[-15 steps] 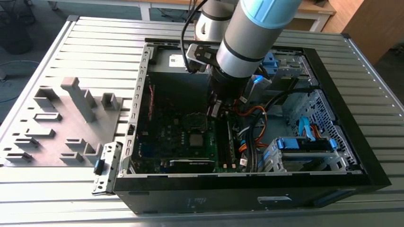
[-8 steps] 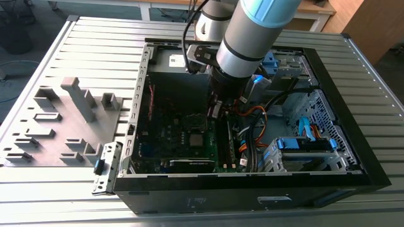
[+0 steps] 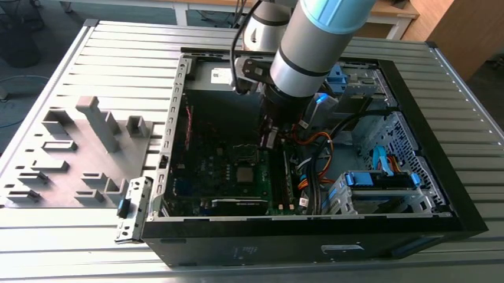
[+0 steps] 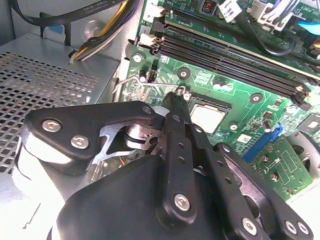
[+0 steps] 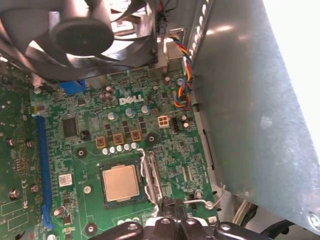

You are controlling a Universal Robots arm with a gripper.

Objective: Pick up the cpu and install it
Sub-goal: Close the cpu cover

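The cpu point(image 5: 120, 182) is a flat silvery square lying in its socket on the green motherboard point(image 5: 75, 150); it also shows in the second wrist view point(image 4: 207, 116) and, small, in the exterior view point(image 3: 246, 174). My gripper point(image 4: 176, 98) is inside the computer case, just beside the socket and not touching the cpu. Its black fingers point(image 4: 172, 130) are drawn together with nothing visibly held. The thin wire socket lever point(image 4: 131, 78) ends right at the tips. In the first wrist view the gripper point(image 5: 172, 204) sits at the socket's edge, next to the metal retention plate point(image 5: 151, 175).
The open black case point(image 3: 441, 227) lies on a slatted metal table. A fan point(image 5: 82, 30), memory slots point(image 4: 225, 55), orange and black cables point(image 3: 315, 144) and a perforated metal box point(image 4: 45, 85) crowd the gripper. A grey tray with blocks point(image 3: 79, 153) sits at the exterior view's left.
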